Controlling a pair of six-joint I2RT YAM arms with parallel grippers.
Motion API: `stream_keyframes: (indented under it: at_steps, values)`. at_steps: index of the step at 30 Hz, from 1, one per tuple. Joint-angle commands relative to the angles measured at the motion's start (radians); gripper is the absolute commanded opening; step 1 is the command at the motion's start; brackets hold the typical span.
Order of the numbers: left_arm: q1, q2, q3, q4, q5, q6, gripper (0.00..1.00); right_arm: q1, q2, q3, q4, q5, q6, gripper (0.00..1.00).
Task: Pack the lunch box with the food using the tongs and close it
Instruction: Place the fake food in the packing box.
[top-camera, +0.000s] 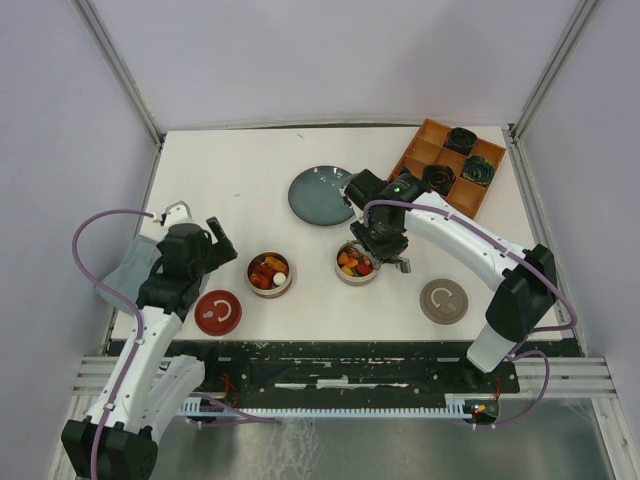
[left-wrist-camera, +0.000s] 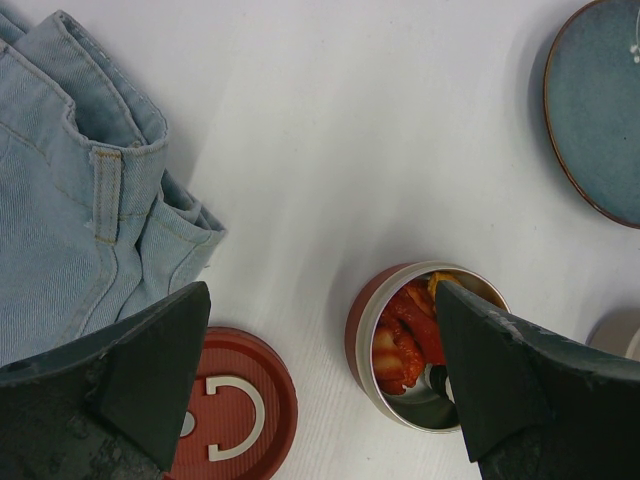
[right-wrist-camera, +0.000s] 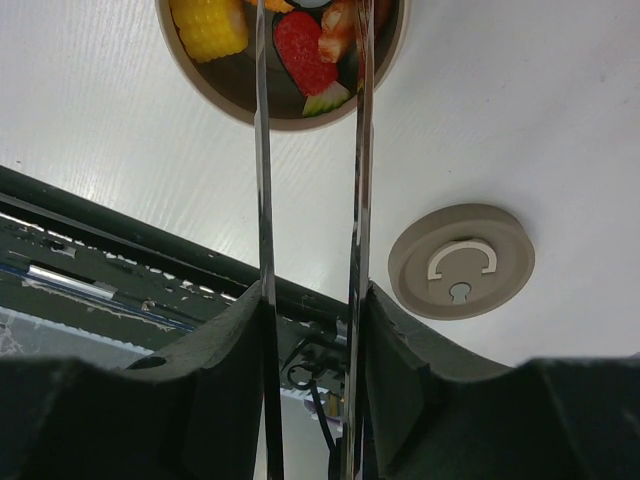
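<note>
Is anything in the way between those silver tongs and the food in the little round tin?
Nothing visible. The long silver metal tongs in the right gripper reach straight over the open round beige tin and its colourful food pieces. Its round beige lid lies apart on the white table.

Two tins (top-camera: 250, 274) (top-camera: 339, 262), two lids (top-camera: 218, 312) (top-camera: 444, 301), one plate (top-camera: 318, 196), one pair of tongs (right-wrist-camera: 262, 200), one tray (top-camera: 428, 150).

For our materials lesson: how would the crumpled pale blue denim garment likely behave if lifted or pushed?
The pale blue denim garment would probably sag and drape when lifted, since it lies in soft folds. Pushed, it would likely bunch up rather than slide across the white table, being slack cloth. Rolling seems unlikely.
</note>
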Motion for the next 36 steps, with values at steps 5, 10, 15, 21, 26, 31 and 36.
stream_keyframes:
  at_steps: [5,10,15,21,26,31,36]
  values:
    - [0.004,0.001,0.004,0.048,0.002,0.029,0.99,0.007,-0.009,0.005,0.028,0.008,0.014,0.49]
    - [0.003,0.003,0.005,0.048,0.004,0.028,0.99,0.007,-0.008,0.009,0.026,-0.001,0.015,0.50]
    - [0.003,0.003,0.004,0.047,0.003,0.028,0.99,0.008,-0.001,0.017,-0.002,-0.031,0.003,0.46]
    - [0.003,0.004,0.004,0.049,0.004,0.028,0.99,0.023,-0.005,0.017,-0.020,-0.072,-0.009,0.46]
    - [0.003,0.006,0.004,0.049,0.008,0.029,0.99,0.027,-0.006,0.033,-0.059,-0.028,-0.008,0.46]
    - [0.003,0.006,0.004,0.049,0.006,0.029,0.99,0.027,-0.004,0.034,-0.075,0.034,-0.008,0.46]
    - [0.003,0.006,0.004,0.048,0.007,0.029,0.99,0.028,0.021,0.031,-0.060,0.046,-0.003,0.46]
